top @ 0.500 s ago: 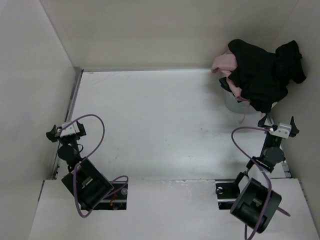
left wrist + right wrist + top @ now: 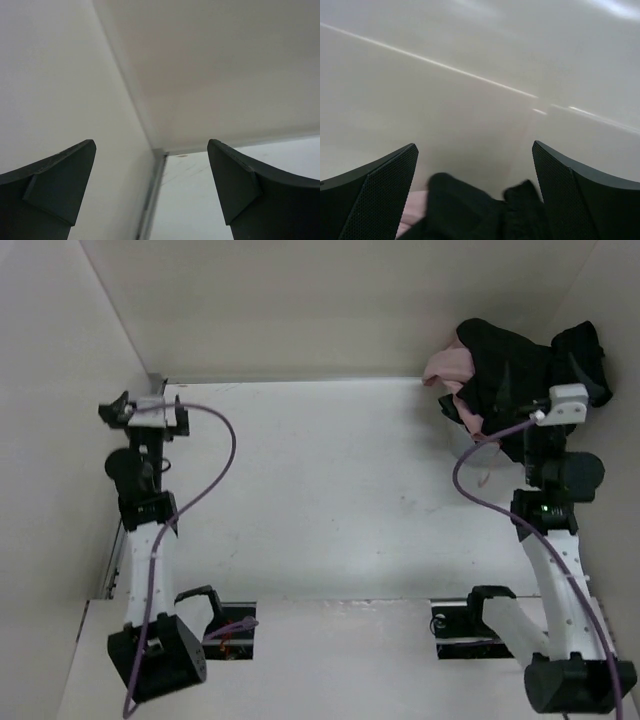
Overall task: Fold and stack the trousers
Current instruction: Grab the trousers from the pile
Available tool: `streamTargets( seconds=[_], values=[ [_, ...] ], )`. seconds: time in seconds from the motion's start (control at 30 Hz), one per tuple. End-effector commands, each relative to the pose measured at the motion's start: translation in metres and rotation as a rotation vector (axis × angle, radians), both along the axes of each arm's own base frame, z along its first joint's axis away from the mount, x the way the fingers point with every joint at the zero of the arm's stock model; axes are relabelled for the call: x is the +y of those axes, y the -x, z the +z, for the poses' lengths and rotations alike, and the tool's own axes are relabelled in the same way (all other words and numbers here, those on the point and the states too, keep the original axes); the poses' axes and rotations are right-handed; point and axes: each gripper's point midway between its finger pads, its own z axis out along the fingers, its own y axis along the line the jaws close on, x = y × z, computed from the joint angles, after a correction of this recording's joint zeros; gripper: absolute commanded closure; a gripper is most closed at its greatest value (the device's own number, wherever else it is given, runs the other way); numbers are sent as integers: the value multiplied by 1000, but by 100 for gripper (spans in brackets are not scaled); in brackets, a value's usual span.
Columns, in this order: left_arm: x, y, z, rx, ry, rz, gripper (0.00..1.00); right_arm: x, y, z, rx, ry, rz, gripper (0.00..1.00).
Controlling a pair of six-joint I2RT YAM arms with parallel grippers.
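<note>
Trousers (image 2: 520,390), far right corner of the table (image 2: 320,480): black cloth, soft, matt. Pink garment (image 2: 447,365) against them: soft cloth. Table top: white, smooth, faint sheen. Right gripper (image 2: 474,145), fingers (image 2: 380,192): dark, finely dotted texture. Left gripper (image 2: 151,142), fingers (image 2: 55,185): dark, smooth, matt.

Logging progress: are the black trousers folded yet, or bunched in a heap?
Not folded. The black trousers lie crumpled in a heap at the table's far right corner, partly over a pink garment.
</note>
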Motion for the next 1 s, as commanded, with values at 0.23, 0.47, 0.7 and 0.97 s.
streamTargets(
  seconds=[0.23, 0.47, 0.7, 0.97],
  values=[
    [-148, -52, -66, 714, 242, -505, 5, -26, -116, -22, 443, -155, -106, 0],
    [-181, -56, -74, 789, 213, -498, 2, -152, -131, -44, 547, -469, -580, 0],
    [-196, -44, -76, 786, 199, -535, 0, -210, -154, -92, 669, -575, -751, 0],
    [-179, -42, -81, 794, 218, -493, 0, -213, -182, -150, 786, -625, -703, 1]
  ],
)
